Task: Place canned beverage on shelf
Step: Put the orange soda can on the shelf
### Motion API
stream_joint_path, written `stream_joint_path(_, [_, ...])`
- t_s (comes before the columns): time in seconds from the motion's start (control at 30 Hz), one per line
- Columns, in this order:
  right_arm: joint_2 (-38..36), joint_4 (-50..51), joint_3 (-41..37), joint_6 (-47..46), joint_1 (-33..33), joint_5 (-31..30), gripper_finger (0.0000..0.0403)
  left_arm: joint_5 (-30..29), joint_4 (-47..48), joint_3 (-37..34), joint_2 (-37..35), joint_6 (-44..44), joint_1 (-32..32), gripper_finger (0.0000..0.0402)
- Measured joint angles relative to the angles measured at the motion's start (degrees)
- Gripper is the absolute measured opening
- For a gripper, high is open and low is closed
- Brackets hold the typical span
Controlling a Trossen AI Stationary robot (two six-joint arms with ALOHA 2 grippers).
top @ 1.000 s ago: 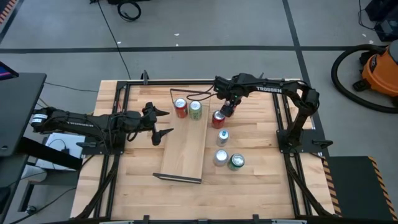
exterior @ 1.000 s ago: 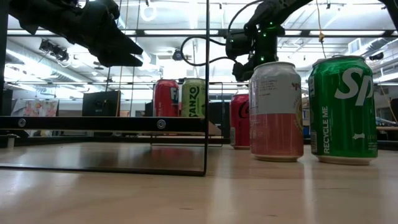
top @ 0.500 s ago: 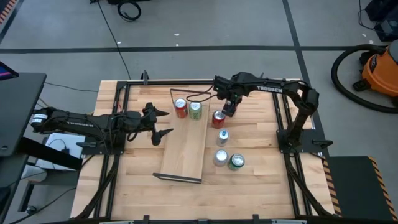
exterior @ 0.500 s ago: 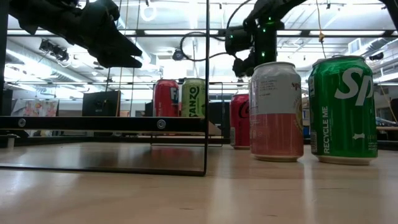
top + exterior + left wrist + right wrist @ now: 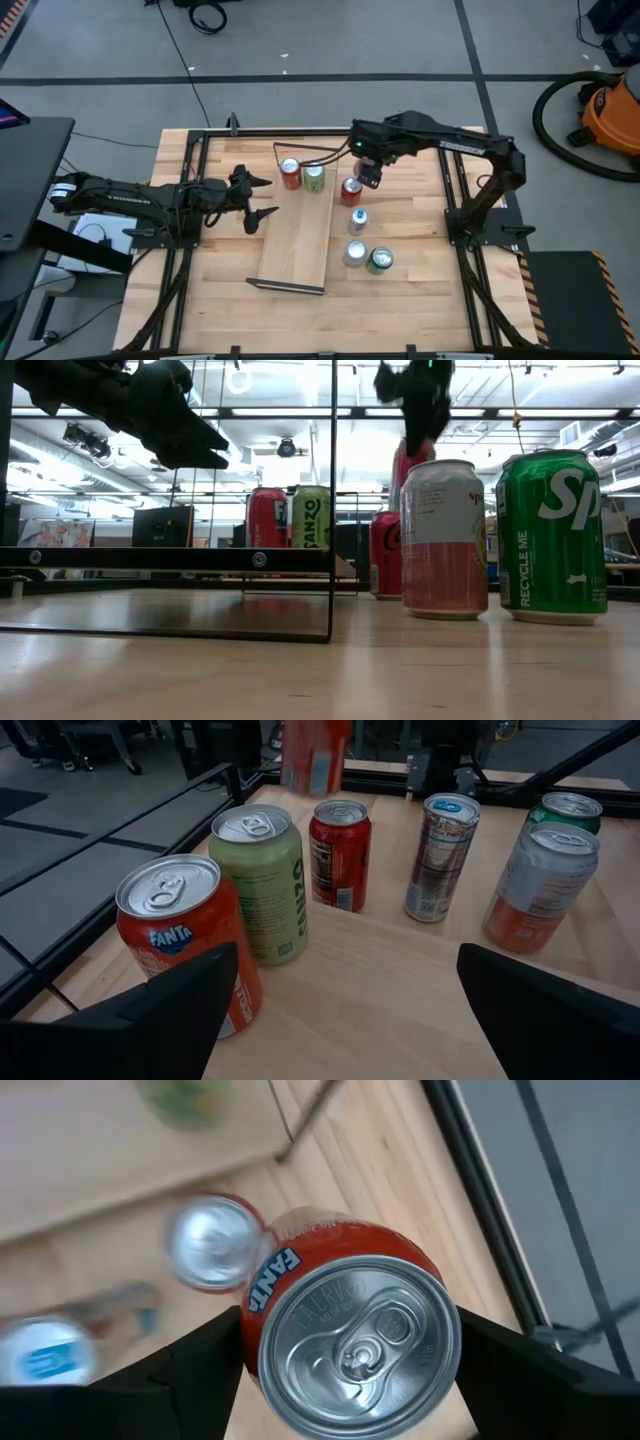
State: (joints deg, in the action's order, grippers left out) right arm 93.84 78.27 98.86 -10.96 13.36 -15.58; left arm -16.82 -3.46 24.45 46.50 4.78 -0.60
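The shelf [image 5: 295, 240] is a long light-wood board with dark rod frames at its short ends, lying mid-table. An orange Fanta can [image 5: 290, 173] and a green can [image 5: 314, 176] stand on its far end. My right gripper [image 5: 368, 175] is just right of that end, shut on another orange Fanta can [image 5: 350, 1345]. That can also shows lifted in the low view [image 5: 412, 460] and the left wrist view [image 5: 315, 755]. My left gripper [image 5: 262, 196] hangs open and empty at the shelf's left edge, facing the cans. My right gripper pinches the Fanta can's upper side wall [image 5: 252, 1315] between its two fingers [image 5: 190, 1370], one on each opposite side just below the rim. The fingers come from above, pointing down. The can hangs upright, lifted clear of the table, above the red can.
Right of the shelf stand a red can [image 5: 351, 190], a slim silver can [image 5: 358, 220], a pink-and-white can [image 5: 354, 253] and a green Sprite can [image 5: 379, 260]. Dark frame rails [image 5: 200, 150] run around the tabletop. An orange vacuum [image 5: 610, 115] sits on the floor.
My right gripper has gone up, carrying the orange Fanta can. The can was hidden behind the pink-and-white can in the low view and now shows above it, upright and clear of the table. The other cans stay in place.
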Motion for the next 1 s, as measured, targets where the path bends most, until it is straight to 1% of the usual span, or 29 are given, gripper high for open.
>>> stream_joint_path(0.23, [-1.88,-0.9,5.33,-1.51,-6.31,-0.41,0.032,0.0,0.02,0.0,0.0,0.1,0.0,0.0389])
stream_joint_path(0.47, [0.49,-7.95,5.36,-0.8,-11.37,2.19,0.0321,0.29,0.04,0.0,0.0,1.58,0.0,0.0389])
stream_joint_path(0.6, [2.59,-10.74,5.35,0.86,-14.05,2.86,0.0321,5.96,0.21,0.79,0.0,1.64,-0.4,0.0389])
stream_joint_path(0.7, [3.84,-12.98,5.35,1.99,-15.34,3.95,0.0321,6.62,-0.35,1.93,0.29,-0.91,-2.67,0.0389])
stream_joint_path(0.87, [5.32,-16.14,5.28,3.82,-16.2,5.53,0.0321,6.04,-5.34,3.4,3.64,-5.49,-5.37,0.0389])
stream_joint_path(1.0, [6.34,-17.52,5.28,4.73,-16.62,5.54,0.0321,5.37,-6.0,6.87,8.7,-6.79,-5.05,0.0389])
